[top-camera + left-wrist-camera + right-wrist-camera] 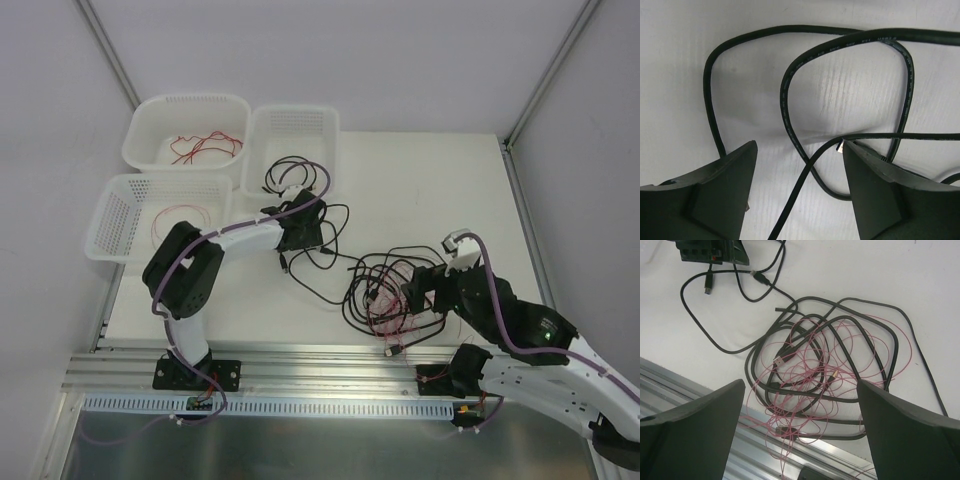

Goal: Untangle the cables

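Left gripper from above: jaws apart, low over a loose black cable just up-left of the tangle. Right gripper is spread wide at the tangle's right edge, holding nothing.

Left wrist: two black loops and a thin lead cross between the fingers, away from the tangle.

Right wrist: red wires thread through black coils, the tangle directly below.

The risk — closing on both strands at once would drag the knot tighter.
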Motion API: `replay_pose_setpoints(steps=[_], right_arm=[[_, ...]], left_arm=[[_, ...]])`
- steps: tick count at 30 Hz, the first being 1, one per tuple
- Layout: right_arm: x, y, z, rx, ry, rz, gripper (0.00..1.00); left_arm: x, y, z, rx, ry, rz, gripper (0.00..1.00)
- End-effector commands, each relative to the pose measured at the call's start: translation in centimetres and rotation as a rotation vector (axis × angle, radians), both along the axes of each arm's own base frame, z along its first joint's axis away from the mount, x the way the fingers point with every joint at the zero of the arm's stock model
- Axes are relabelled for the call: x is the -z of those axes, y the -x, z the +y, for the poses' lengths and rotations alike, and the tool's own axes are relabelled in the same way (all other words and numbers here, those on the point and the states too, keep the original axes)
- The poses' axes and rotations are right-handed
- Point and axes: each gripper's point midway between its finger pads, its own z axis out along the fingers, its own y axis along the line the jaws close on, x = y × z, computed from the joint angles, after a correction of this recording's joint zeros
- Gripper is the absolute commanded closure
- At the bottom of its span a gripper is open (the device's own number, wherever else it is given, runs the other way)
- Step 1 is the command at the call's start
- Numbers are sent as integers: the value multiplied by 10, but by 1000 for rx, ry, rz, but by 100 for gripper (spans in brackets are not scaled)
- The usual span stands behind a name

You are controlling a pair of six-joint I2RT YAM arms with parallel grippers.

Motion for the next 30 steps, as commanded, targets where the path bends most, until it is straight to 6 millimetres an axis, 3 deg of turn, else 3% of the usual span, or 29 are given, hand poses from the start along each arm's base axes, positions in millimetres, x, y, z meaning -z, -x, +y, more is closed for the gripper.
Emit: replay_pose_setpoints(steps=[1,5,11,14,18,24,30], right_arm=[[10,-1,-13,53,32,7,0],[15,-1,-12,55,35,16,0],[19,-1,-12,55,44,26,1],[20,-1,-11,57,38,27,0],[20,0,-11,63,34,33,0],[24,1,-12,65,31,41,1],[26,2,-12,72,30,55,0]], left_arm=[[-5,-12,-4,7,-5,-19,33],[10,-6,-3,-13,-7,20,43],[25,7,0,-15,-3,68,46],[29,10,-1,-17,3,84,57],[30,15,-2,-16,17,96,70],[29,20,1,-20,21,101,97],[18,21,0,-14,45,87,100]])
